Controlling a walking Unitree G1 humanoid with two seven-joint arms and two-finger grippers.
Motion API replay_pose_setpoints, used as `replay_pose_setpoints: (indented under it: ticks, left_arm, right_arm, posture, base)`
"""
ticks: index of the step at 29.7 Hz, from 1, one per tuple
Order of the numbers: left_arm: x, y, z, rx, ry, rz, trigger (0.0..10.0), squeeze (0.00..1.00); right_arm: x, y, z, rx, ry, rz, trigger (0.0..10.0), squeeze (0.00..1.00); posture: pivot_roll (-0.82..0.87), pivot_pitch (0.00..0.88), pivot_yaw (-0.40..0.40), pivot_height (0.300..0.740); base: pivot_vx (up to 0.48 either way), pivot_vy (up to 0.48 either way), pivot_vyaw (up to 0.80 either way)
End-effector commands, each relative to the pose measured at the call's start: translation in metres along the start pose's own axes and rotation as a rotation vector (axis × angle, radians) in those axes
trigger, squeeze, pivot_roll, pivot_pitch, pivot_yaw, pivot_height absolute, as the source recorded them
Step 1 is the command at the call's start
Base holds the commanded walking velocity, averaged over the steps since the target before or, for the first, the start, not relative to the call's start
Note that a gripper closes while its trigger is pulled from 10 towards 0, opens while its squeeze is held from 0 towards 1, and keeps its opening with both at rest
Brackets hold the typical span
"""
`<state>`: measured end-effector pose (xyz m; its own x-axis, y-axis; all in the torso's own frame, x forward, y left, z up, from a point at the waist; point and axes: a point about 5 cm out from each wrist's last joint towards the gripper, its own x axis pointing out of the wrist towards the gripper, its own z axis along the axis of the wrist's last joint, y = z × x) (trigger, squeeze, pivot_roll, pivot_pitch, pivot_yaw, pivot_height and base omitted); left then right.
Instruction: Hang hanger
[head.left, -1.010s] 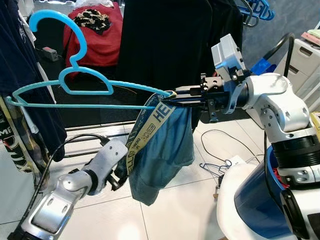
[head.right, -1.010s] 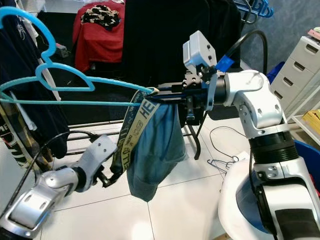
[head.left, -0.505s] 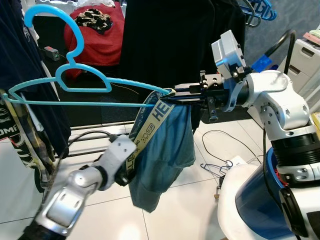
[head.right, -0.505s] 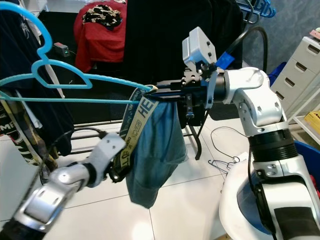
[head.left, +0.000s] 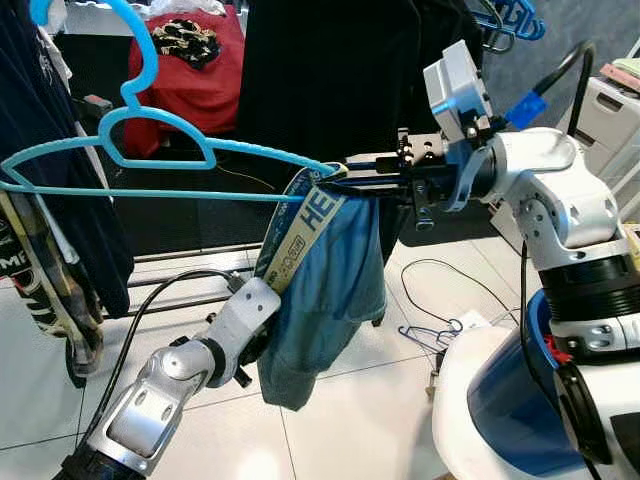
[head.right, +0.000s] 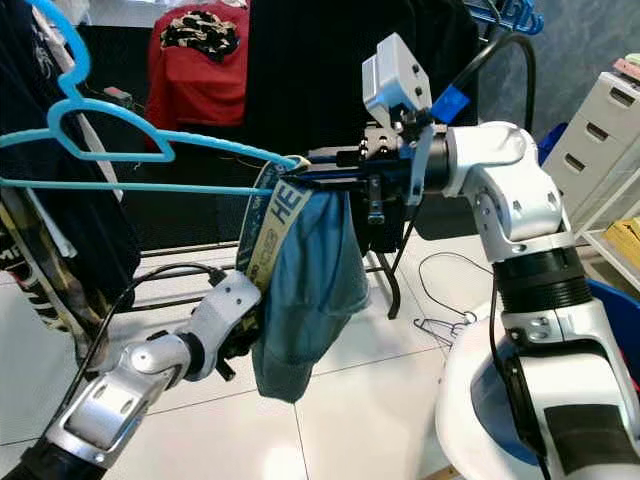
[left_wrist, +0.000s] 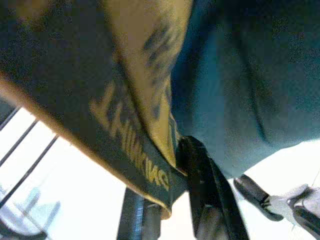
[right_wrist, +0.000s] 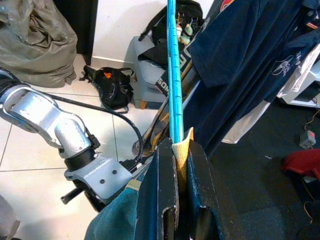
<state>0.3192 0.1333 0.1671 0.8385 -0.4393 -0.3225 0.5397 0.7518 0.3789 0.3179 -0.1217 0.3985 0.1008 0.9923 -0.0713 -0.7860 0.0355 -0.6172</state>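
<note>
A light blue plastic hanger (head.left: 150, 192) hangs level in the air, its hook (head.left: 140, 60) up at the top left. Blue shorts (head.left: 330, 290) with a yellow lettered waistband (head.left: 300, 235) drape from its right end. My right gripper (head.left: 335, 185) is shut on that end, pinching hanger and waistband together (right_wrist: 180, 150). My left gripper (head.left: 250, 345) sits low against the shorts, partly behind the cloth. In the left wrist view the waistband (left_wrist: 125, 125) lies right across that gripper.
Dark shirts (head.left: 40, 150) hang on a rack at the left, near the hook. Black garments (head.left: 330, 70) and a red cloth (head.left: 195, 70) hang behind. A wire hanger (head.left: 430, 335) and a cable lie on the tiled floor. White drawers (head.left: 615, 110) stand at the right.
My left arm has reached up and right, bringing its gripper against the shorts. The hanger has risen a little, its hook now near the picture's top. The right gripper still holds.
</note>
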Motion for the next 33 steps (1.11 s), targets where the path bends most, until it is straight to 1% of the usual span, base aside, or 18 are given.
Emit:
replay_pose_setpoints:
  ticks: [1,10,12,13,14,16,20,21,22,23,24,25,26,27,28,29,30,33]
  left_arm:
    - [0.003,-0.005,-0.004,-0.009,0.004,0.004,0.0,0.0]
    - [0.003,0.0,-0.005,-0.009,0.009,0.034,0.0,0.0]
    - [-0.005,0.014,-0.013,-0.002,0.035,0.094,0.0,0.0]
    - [-0.005,0.014,-0.013,-0.002,0.035,0.094,0.0,0.0]
    - [-0.011,0.019,-0.017,0.004,0.05,0.113,0.0,0.0]
    - [-0.018,0.023,-0.021,0.005,0.063,0.125,0.0,0.0]
    - [-0.022,0.025,-0.023,0.003,0.071,0.133,0.0,0.0]
    - [-0.032,0.032,-0.025,-0.04,0.069,0.159,10.0,0.0]
    - [-0.043,0.04,-0.029,-0.083,0.067,0.179,10.0,0.0]
    - [-0.043,0.04,-0.029,-0.083,0.067,0.179,10.0,0.0]
    - [-0.052,0.048,-0.032,-0.104,0.066,0.192,10.0,0.0]
    - [-0.052,0.048,-0.032,-0.104,0.066,0.192,10.0,0.0]
    - [-0.06,0.055,-0.036,-0.098,0.07,0.195,10.0,0.0]
    - [-0.063,0.062,-0.037,-0.046,0.079,0.175,10.0,0.0]
    - [-0.063,0.062,-0.037,-0.046,0.079,0.175,10.0,0.0]
    - [-0.063,0.066,-0.037,-0.002,0.085,0.15,10.0,0.0]
    - [-0.062,0.072,-0.034,0.049,0.081,0.114,10.0,0.0]
    - [-0.059,0.083,-0.023,0.144,0.062,0.044,10.0,0.0]
  right_arm:
    - [-0.003,-0.002,0.012,-0.05,-0.015,-0.003,10.0,0.0]
    - [-0.003,-0.002,0.012,-0.049,-0.011,-0.002,10.0,0.0]
    - [-0.004,-0.003,0.011,-0.047,-0.004,-0.005,10.0,0.0]
    - [-0.004,-0.003,0.011,-0.047,-0.004,-0.005,10.0,0.0]
    - [-0.005,-0.003,0.011,-0.047,-0.001,-0.007,10.0,0.0]
    - [-0.006,-0.002,0.01,-0.046,0.002,-0.01,10.0,0.0]
    - [-0.006,-0.002,0.009,-0.046,0.005,-0.012,10.0,0.0]
    - [-0.01,0.0,0.006,-0.043,0.02,-0.022,10.0,0.0]
    - [-0.015,0.004,0.002,-0.035,0.032,-0.032,10.0,0.0]
    - [-0.015,0.004,0.002,-0.035,0.032,-0.032,10.0,0.0]
    - [-0.019,0.01,-0.001,-0.024,0.037,-0.037,10.0,0.0]
    - [-0.019,0.01,-0.001,-0.024,0.037,-0.037,10.0,0.0]
    - [-0.021,0.018,-0.002,-0.003,0.024,-0.034,10.0,0.0]
    - [-0.02,0.027,0.001,0.026,-0.008,-0.011,10.0,0.0]
    - [-0.02,0.027,0.001,0.026,-0.008,-0.011,10.0,0.0]
    - [-0.018,0.035,0.005,0.053,-0.039,0.016,10.0,0.0]
    - [-0.014,0.045,0.008,0.071,-0.055,0.062,10.0,0.0]
    - [-0.01,0.062,0.009,0.083,-0.056,0.131,10.0,0.0]
  posture:
    - [-0.14,0.255,-0.144,0.74]
    - [-0.14,0.253,-0.143,0.74]
    - [-0.14,0.252,-0.142,0.74]
    - [-0.14,0.252,-0.142,0.74]
    - [-0.14,0.253,-0.139,0.74]
    - [-0.14,0.252,-0.139,0.74]
    - [-0.14,0.252,-0.137,0.74]
    - [-0.13,0.252,-0.135,0.74]
    - [-0.12,0.257,-0.137,0.74]
    - [-0.12,0.257,-0.137,0.74]
    - [-0.12,0.259,-0.135,0.74]
    - [-0.12,0.259,-0.135,0.74]
    - [-0.11,0.263,-0.133,0.74]
    - [-0.11,0.266,-0.124,0.74]
    - [-0.11,0.266,-0.124,0.74]
    - [-0.11,0.266,-0.121,0.74]
    - [-0.11,0.264,-0.11,0.74]
    - [-0.11,0.261,-0.102,0.74]
  base:
    - [0.0,0.0,0.0]
    - [0.0,0.0,0.0]
    - [0.0,0.0,0.0]
    - [0.0,0.0,0.0]
    - [0.0,0.0,0.0]
    - [0.0,0.0,0.0]
    - [0.0,0.0,0.0]
    - [0.0,0.0,0.0]
    - [0.0,0.0,0.0]
    - [0.0,0.0,0.0]
    - [0.0,0.0,0.0]
    - [0.0,0.0,0.0]
    - [0.0,0.0,0.0]
    - [0.0,0.0,0.0]
    - [0.0,0.0,0.0]
    - [0.0,0.0,0.0]
    - [0.0,0.0,0.0]
    - [0.0,0.0,0.0]
